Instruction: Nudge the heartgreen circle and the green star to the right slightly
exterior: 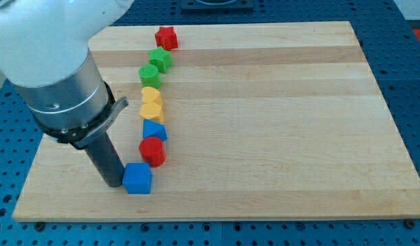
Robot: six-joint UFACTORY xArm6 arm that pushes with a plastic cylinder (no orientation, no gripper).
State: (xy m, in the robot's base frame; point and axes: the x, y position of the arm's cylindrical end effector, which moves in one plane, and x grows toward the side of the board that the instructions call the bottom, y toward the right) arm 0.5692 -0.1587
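The green star (160,59) lies near the view's top, just below the red star (166,37). The green circle (149,75) touches the green star at its lower left. My tip (113,183) rests on the board at the view's lower left, touching the left side of the blue cube (137,178). It is far below the two green blocks.
A column of blocks runs down the board's left part: a yellow heart, a yellow hexagon, a blue triangular block (154,129), a red cylinder (153,150). The wooden board (278,123) sits on a blue perforated table. The arm's large body (59,75) covers the upper left.
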